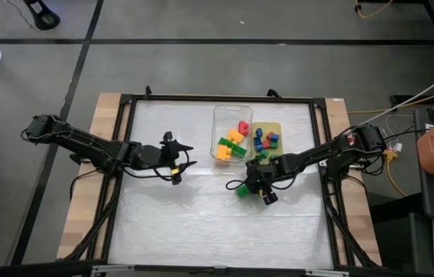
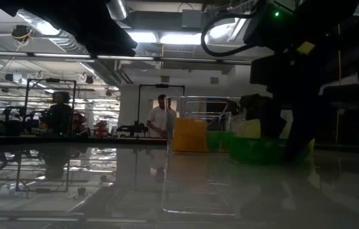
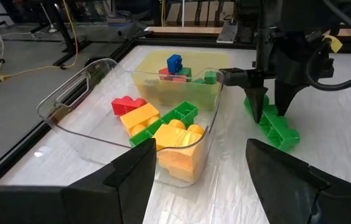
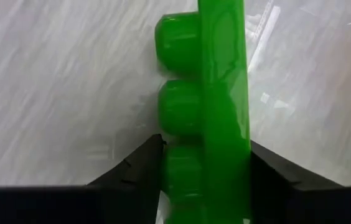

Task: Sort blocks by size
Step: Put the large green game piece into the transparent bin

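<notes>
Studded glossy green bar [image 4: 224,112] between hand [image 4: 203,163] fingers

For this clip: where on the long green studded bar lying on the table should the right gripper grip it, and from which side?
Grip the long green studded bar across its narrow width, one finger on the studded face and one on the smooth back, coming down from above. It lies on its side on the table, so both faces are exposed and the long axis stays clear. The right gripper already straddles it this way, near one end.

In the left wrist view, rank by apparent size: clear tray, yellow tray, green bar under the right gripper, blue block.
1. clear tray, nearest the camera
2. yellow tray
3. green bar, at the right gripper
4. blue block, smallest
</notes>
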